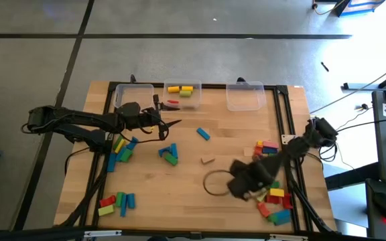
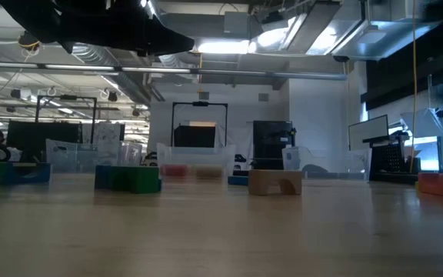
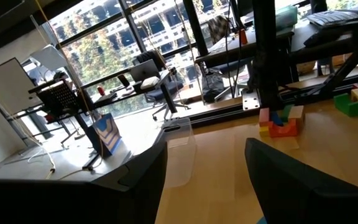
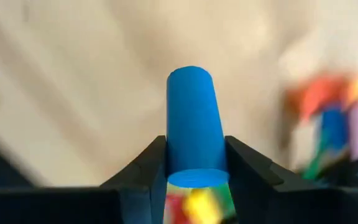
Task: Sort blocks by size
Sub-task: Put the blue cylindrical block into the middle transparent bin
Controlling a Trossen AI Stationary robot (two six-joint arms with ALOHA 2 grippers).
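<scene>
Smooth blue cylinder (image 4: 192,124) (round-ended) pinched by right end effector (image 4: 194,165).

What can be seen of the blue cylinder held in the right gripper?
The blue cylinder is a plain, smooth, solid-coloured round bar with flat ends and no markings; what it is made of cannot be told. It sits clamped between the two dark fingers of the right gripper, which press on its sides near one end, while the other end sticks out free beyond the fingertips. Only the fingers touch it. Light wooden tabletop lies blurred beyond it, with a heap of coloured blocks off to one side.
</scene>
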